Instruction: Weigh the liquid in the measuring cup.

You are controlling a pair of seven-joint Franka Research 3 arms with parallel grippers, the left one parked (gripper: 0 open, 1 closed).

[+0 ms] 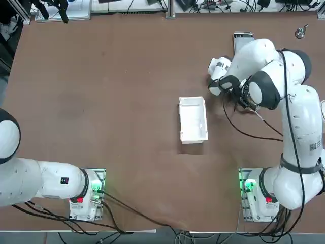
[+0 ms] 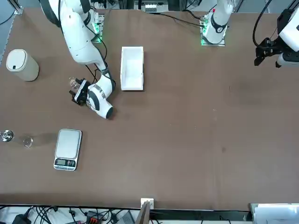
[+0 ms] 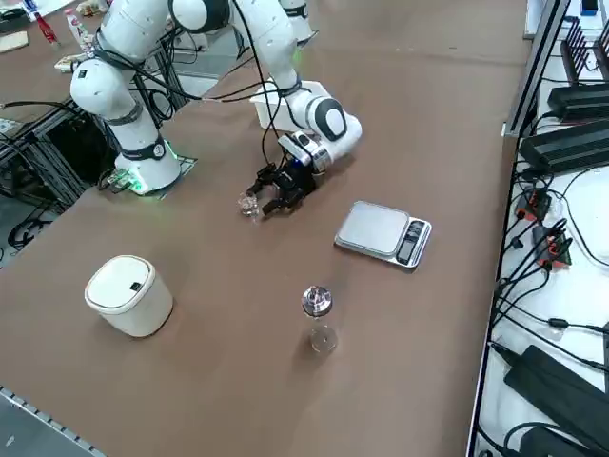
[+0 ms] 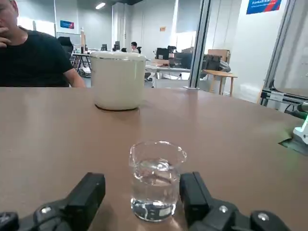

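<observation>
No legible text, label or number on anything here.

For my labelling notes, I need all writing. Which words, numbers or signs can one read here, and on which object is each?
None can be read with certainty.
Blue sign on the far wall: white lettering, too blurred.
Scale: its display is too small to read.
Measuring cup before the right gripper: no markings visible.

Upright clear measuring cup [image 4: 156,179], half-full
</observation>
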